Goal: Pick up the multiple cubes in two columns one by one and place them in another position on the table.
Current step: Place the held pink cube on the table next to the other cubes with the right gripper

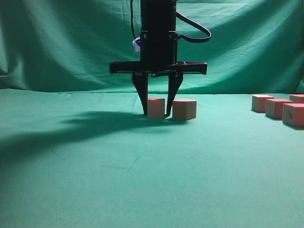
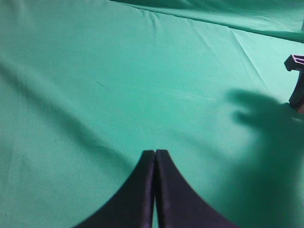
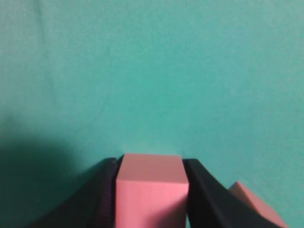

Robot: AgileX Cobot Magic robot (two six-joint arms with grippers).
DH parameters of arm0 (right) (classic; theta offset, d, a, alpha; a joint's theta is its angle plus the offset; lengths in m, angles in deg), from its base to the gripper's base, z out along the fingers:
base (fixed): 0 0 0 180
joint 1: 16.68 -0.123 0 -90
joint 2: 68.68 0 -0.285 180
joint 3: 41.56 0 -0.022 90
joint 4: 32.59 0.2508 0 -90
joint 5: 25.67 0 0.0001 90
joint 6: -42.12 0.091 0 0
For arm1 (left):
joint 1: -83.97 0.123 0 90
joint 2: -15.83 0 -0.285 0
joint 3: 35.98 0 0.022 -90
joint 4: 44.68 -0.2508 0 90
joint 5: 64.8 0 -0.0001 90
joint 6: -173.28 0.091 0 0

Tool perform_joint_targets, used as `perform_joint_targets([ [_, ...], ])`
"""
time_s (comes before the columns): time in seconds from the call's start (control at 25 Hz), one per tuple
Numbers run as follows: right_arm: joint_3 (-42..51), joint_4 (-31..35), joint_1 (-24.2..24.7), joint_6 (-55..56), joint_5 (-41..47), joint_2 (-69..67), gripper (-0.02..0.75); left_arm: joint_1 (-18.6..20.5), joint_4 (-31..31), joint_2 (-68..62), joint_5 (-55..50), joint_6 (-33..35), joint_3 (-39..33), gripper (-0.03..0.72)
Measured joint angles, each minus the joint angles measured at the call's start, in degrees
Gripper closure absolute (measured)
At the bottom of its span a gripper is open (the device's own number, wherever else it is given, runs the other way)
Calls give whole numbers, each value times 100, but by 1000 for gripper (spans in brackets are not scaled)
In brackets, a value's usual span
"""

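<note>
Right claw (image 1: pixel 157 114) clamped on cube (image 1: pixel 156 106) at desk (image 1: pixel 142 180) level; neighbouring cube (image 1: pixel 184 109) just beside, on right. Left claw (image 2: pixel 155 156) closed, empty.

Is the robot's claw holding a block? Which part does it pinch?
Yes. The right gripper pinches one cube by its two opposite side faces, low at the table. The left gripper is shut and holds nothing.

Nothing to read anywhere here: no lettering, label, brand, number or sign on any surface.
</note>
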Motion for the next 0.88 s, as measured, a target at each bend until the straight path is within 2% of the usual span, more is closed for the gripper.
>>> perform_joint_targets([
  [0.52, 0, -436, 0, -13, -478, 0, 428, 0, 0, 0, 0, 0, 0, 688],
  [0.88, 0, -678, 0, -13, -1179, 0, 428, 0, 0, 0, 0, 0, 0, 688],
])
